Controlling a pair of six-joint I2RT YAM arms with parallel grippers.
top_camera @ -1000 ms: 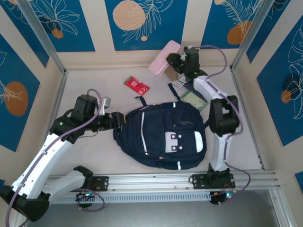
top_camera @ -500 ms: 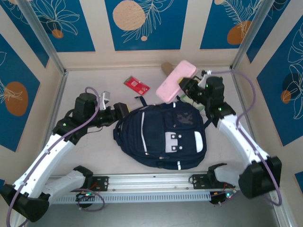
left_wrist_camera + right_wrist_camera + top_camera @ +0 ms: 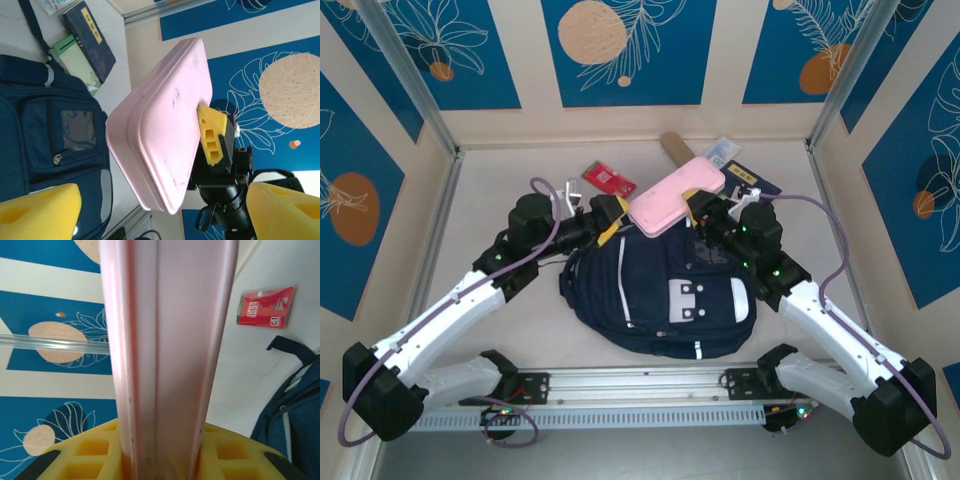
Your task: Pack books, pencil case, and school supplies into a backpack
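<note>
The case (image 3: 675, 197) hangs clear of the worktop (image 3: 510, 200) at the upper centre of the top view, tilted, with its far end toward the upper right. It is one smooth pale pink oblong with rounded corners, a seam running round its edge and a few small scuffs. My right fingers (image 3: 700, 208) clamp it by one long side, with a yellow pad with square hollows pressed on each flat face. My left fingers (image 3: 614, 215) stand spread wide just left of its lower end. Whether they touch it I cannot tell.

Just below lies one backpack (image 3: 665, 290), rounded, of dark navy fabric with thin white stripes. It has a white patch with dark dots and a clear window pocket (image 3: 77, 130). From above, the case covers part of its top edge.

I count one book for certain. One small red packet (image 3: 609, 178) lies flat at the upper left of the case. One navy book (image 3: 752, 180) with a pale label strip lies at the upper right, overlapping a pale green pad (image 3: 75, 57). One white-and-blue packet (image 3: 725, 150) lies beyond the navy book, and a tan oblong piece (image 3: 673, 147) lies to its left.
</note>
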